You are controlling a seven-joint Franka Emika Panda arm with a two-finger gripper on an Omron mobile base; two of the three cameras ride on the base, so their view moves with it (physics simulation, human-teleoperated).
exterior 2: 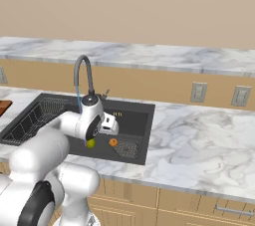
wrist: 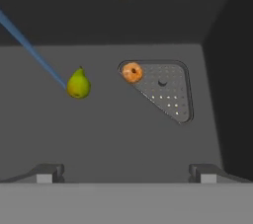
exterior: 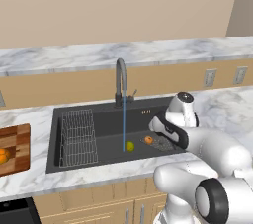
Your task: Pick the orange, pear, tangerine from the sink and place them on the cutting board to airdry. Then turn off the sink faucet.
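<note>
- Pincer [wrist: 126, 171]: jaws spread wide, nothing between them, poised above the sink [wrist: 113, 134] floor with both dark tips low in the hand view.
- Pear [wrist: 78, 84]: lies on the sink floor, apart from the drain grate [wrist: 165, 92], right where the water stream [wrist: 29, 45] lands. Small, yellow-green, smooth skin, bulbous base tapering to a stem. Judged light, firm, wet and so slippery; best taken across the wide belly, not the narrow neck.
- Orange-coloured fruit [wrist: 132, 72]: round, with a dark dimple, sits on the far corner of the drain grate. Likely light, firm, prone to roll; grip across the middle.
- Sink: dark grey matte basin, flat floor, straight walls; perforated grate with rounded corners; wire rack [exterior: 77, 136] on the side away from the grate.
- Sink faucet [exterior: 121, 82]: dark gooseneck behind the sink, small side lever, water running.
- Cutting board [exterior: 15, 146]: striped wood, on the marble counter [exterior: 29, 114] beyond the rack end of the sink, already carrying an orange-coloured fruit [exterior: 4, 156].
</note>
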